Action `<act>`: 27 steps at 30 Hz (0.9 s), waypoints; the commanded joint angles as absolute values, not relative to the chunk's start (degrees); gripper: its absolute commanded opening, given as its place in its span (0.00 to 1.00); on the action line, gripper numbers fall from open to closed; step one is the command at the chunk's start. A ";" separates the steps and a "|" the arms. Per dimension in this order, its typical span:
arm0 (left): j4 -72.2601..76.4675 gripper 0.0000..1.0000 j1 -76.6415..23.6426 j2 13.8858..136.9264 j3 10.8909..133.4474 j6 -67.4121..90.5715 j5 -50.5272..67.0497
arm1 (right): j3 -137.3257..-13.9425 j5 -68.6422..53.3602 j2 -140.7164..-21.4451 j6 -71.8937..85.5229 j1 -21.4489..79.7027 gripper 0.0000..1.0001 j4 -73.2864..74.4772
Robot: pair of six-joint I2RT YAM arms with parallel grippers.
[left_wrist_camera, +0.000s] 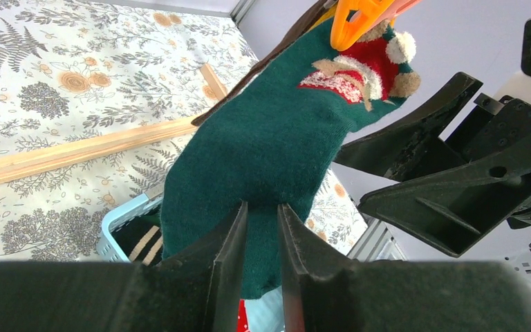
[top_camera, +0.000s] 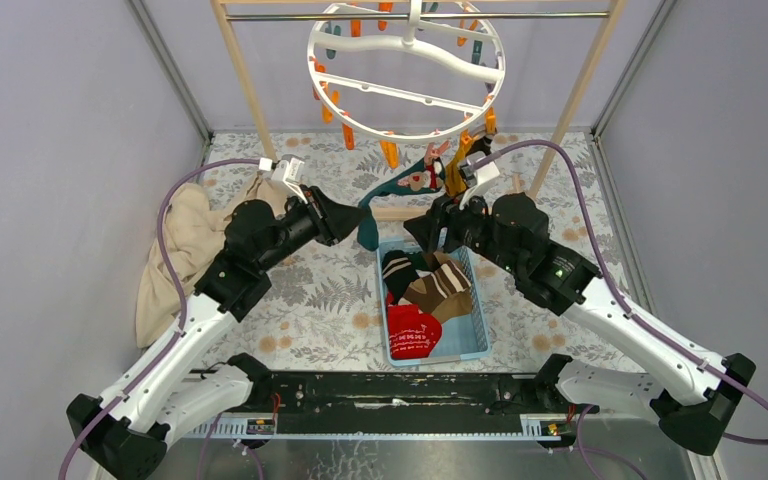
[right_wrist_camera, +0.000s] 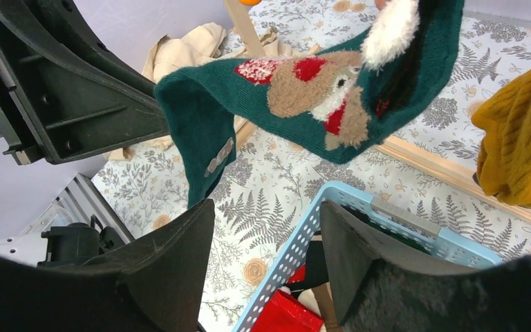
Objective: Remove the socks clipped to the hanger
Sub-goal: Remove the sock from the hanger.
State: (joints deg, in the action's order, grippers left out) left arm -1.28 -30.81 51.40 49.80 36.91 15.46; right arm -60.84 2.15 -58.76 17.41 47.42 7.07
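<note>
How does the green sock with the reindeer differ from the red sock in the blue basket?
The green sock hangs from a pink clip; the red sock lies in the basket. The green sock is stretched out, the red sock is bunched among other socks. The left gripper pinches the green sock's lower end; no gripper touches the red sock. Both are small socks.

The hanger [top_camera: 432, 48] is hung on the rack [top_camera: 245, 75] behind the basket [top_camera: 438, 357], a sock [top_camera: 392, 190] clipped beneath; a cloth [top_camera: 175, 250] is placed left.
</note>
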 commanded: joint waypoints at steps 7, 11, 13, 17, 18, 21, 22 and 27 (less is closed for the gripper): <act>-1.19 0.27 -31.10 49.51 52.82 37.71 16.55 | -65.62 8.69 -54.46 15.25 47.11 0.64 7.94; -1.49 0.27 -31.15 49.26 52.88 38.41 17.20 | -67.65 14.47 -52.98 13.69 47.11 0.64 8.04; -1.43 0.27 -31.20 49.17 52.82 38.77 17.54 | -68.32 17.79 -52.74 13.10 47.11 0.64 7.25; -1.41 0.26 -31.20 49.08 52.90 39.49 18.78 | -70.16 22.59 -53.71 12.50 47.11 0.65 5.51; -1.41 0.26 -31.27 49.06 52.91 39.59 19.08 | -70.67 23.41 -54.15 12.59 47.11 0.65 5.01; -1.41 0.26 -31.36 48.58 52.78 40.09 19.85 | -72.50 24.83 -55.97 12.82 47.11 0.65 4.23; -1.41 0.25 -31.45 48.34 52.73 40.34 20.11 | -73.36 25.23 -56.81 13.01 47.09 0.65 3.95; -1.41 0.25 -31.85 46.76 51.62 42.01 20.51 | -74.93 26.13 -58.94 14.18 47.11 0.65 2.55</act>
